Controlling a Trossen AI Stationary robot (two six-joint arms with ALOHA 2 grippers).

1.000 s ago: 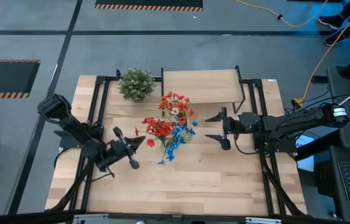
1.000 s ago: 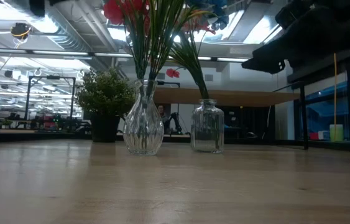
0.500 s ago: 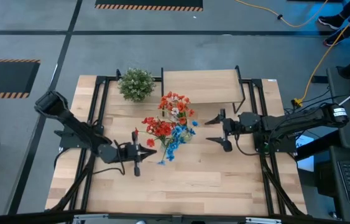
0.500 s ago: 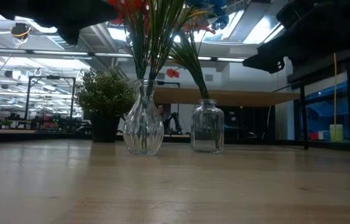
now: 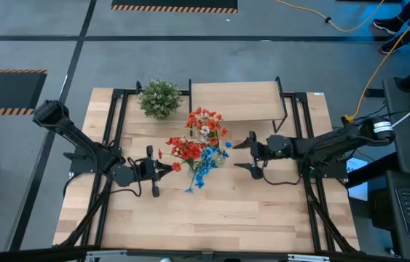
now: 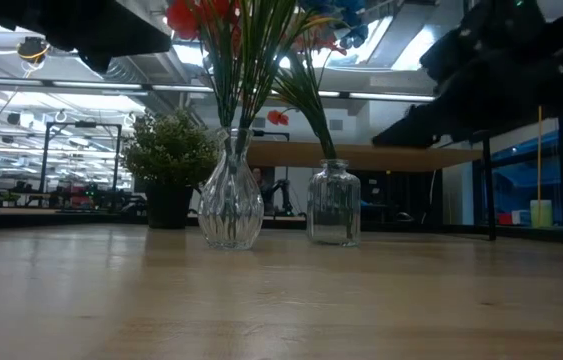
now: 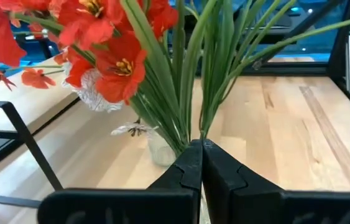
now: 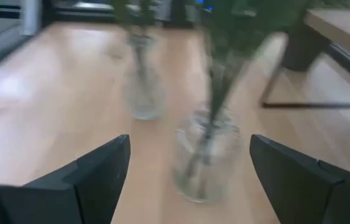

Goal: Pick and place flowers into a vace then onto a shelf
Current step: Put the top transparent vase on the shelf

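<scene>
I see the flowers (image 5: 199, 149) already standing in two clear glass vases mid-table, a ribbed vase (image 6: 230, 205) and a jar-shaped vase (image 6: 333, 205) side by side, in front of the shelf (image 5: 235, 100); my left gripper (image 5: 170, 168) sits just beside the red blooms with fingers pressed together, gripping nothing; my right gripper (image 5: 245, 154) faces the jar-shaped vase with fingers spread wide, nothing between them; a potted plant (image 5: 159, 97) stands beside the shelf; I can read no writing anywhere

Two clear glass vases (image 6: 230, 205) stand on the smooth, pale wood tabletop (image 6: 281, 300).
</scene>
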